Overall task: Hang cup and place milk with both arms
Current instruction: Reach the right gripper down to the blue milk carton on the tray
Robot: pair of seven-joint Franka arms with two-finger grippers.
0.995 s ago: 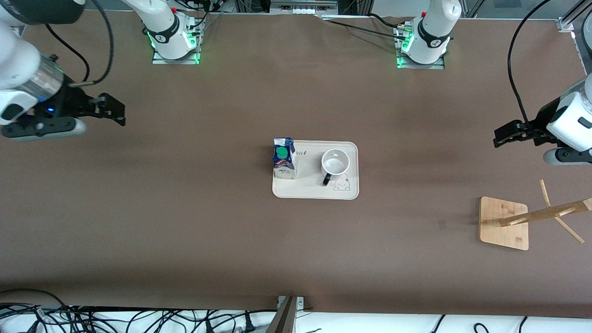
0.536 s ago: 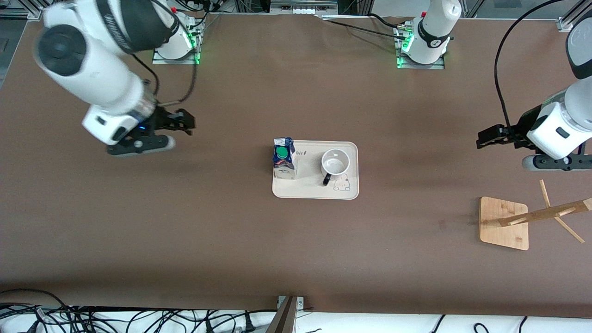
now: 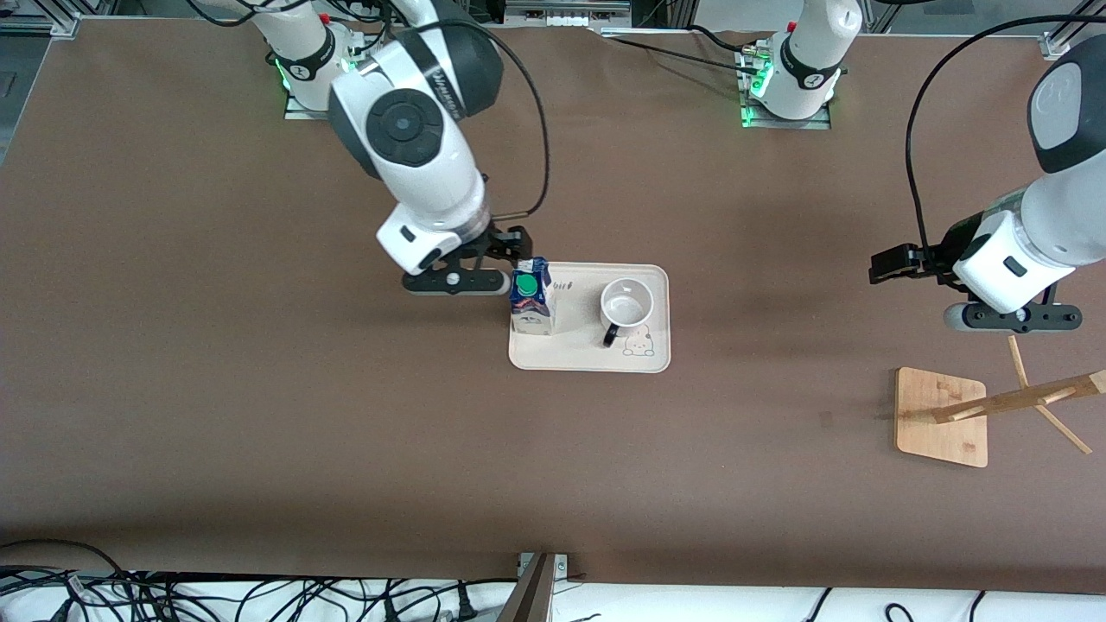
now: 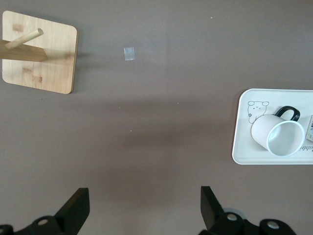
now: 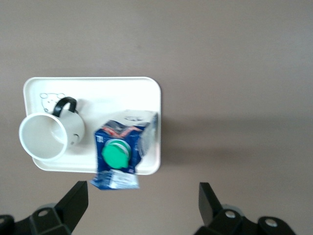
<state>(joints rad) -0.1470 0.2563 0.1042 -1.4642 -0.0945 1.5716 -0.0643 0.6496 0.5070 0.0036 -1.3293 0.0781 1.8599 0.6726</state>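
Note:
The milk (image 3: 530, 298), a blue-topped carton with a green cap, stands upright on a cream tray (image 3: 587, 358) at the tray's end toward the right arm. The cup (image 3: 626, 304) stands upright beside it on the same tray, its black handle pointing toward the front camera. My right gripper (image 3: 521, 248) is open and empty, up in the air over the tray's edge next to the milk. The right wrist view shows the milk (image 5: 120, 152) and the cup (image 5: 49, 134) ahead of the open right gripper (image 5: 142, 203). My left gripper (image 3: 883, 266) is open and empty over bare table toward the left arm's end. The left wrist view shows the cup (image 4: 276, 137) ahead of the open left gripper (image 4: 144, 205).
A wooden cup rack (image 3: 942, 415) with a square base and pegs stands toward the left arm's end, nearer the front camera than the left gripper. It also shows in the left wrist view (image 4: 41, 58). Brown table surrounds the tray (image 4: 242, 142).
The right arm has swung from its end of the table to the tray, beside the milk. The left gripper has moved a little toward the tray. Milk and cup have not moved.

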